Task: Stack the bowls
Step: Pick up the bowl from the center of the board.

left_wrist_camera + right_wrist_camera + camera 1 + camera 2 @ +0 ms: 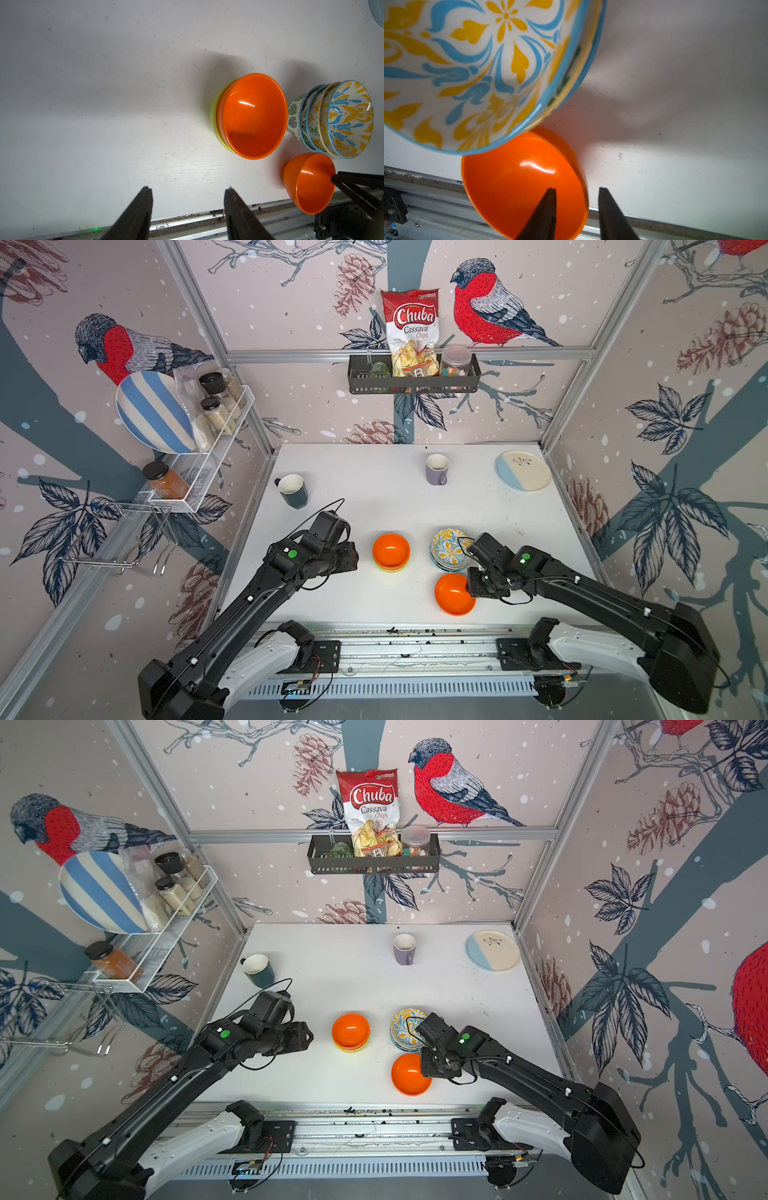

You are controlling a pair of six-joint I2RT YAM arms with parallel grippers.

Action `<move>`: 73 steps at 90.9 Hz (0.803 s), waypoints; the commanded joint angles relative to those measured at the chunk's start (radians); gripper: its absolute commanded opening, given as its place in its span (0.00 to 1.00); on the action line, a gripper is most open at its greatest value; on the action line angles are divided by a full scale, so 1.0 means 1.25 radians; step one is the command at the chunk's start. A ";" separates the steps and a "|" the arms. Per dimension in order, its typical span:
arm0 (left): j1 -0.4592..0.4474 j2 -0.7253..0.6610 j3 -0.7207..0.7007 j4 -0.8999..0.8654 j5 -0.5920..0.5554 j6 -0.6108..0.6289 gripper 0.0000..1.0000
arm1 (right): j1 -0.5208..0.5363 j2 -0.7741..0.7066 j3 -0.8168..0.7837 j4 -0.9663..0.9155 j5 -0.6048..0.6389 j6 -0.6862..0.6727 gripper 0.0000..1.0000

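The table is white. The lone orange bowl and stacked orange bowl are plain, as is the lime green bowl. The floral bowl is white with yellow-and-blue scrollwork and a blue rim. The leaf-patterned bowl is white with green leaves. The purple mug and dark green mug are white inside. The plate is cream and pale blue.

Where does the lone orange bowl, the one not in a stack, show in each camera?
In a top view: lone orange bowl at the table's front, right of centre.
In a top view: same place.
Left wrist: in view, next to the floral bowl stack.
Right wrist: close up, right hand straddling its wall.
Shared landmark: that stack, in all views.
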 commanded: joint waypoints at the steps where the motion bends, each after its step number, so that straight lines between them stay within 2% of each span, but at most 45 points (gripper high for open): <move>1: 0.005 0.003 -0.001 -0.003 -0.006 0.001 0.57 | 0.001 0.010 -0.003 0.032 0.004 0.004 0.35; 26: 0.005 0.002 -0.005 0.002 -0.006 0.003 0.57 | 0.000 0.019 -0.012 0.013 0.040 0.002 0.27; 55: 0.006 0.003 -0.007 0.003 -0.003 0.004 0.57 | 0.001 0.030 -0.023 0.022 0.030 -0.003 0.18; 73: 0.005 0.003 -0.007 0.005 -0.001 0.004 0.57 | 0.004 0.027 -0.017 0.004 0.020 -0.013 0.05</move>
